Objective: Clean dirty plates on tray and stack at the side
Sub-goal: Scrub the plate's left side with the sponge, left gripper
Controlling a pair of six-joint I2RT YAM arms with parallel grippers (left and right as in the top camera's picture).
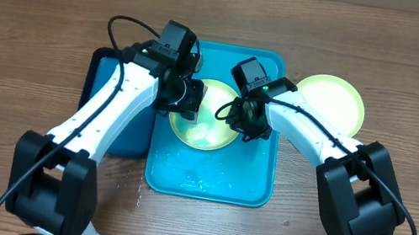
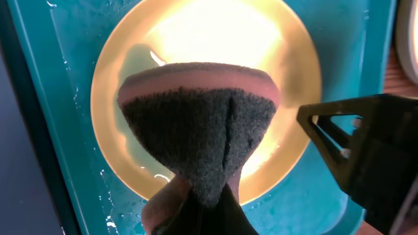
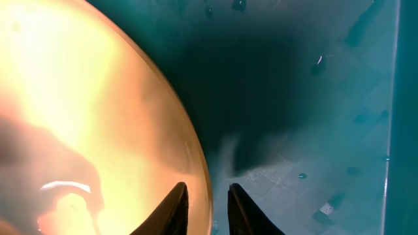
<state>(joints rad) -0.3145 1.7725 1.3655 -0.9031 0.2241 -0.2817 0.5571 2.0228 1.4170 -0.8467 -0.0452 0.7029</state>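
Right, scrubbing time on the tray (image 1: 253,189).
It sits centre, wet, a yellow-green plate (image 2: 196,39) lying in it; the left gripper (image 1: 187,101) pinches a pink-and-dark sponge (image 2: 202,124) over the plate to scrub, while the right gripper (image 3: 206,199), fingers narrowly parted, straddles its rim, probably steadying. Glare hides any smears; rim contact unclear.

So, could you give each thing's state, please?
Pale yellow-green round plastic plate: wet, on tray.
Bright turquoise rectangular plastic tray: wet.
Second yellow-green round plate: off tray, on table.
Pink dark-faced sponge: squeezed.
Left gripper: shut on sponge.
Right gripper: slightly open, astride plate rim.
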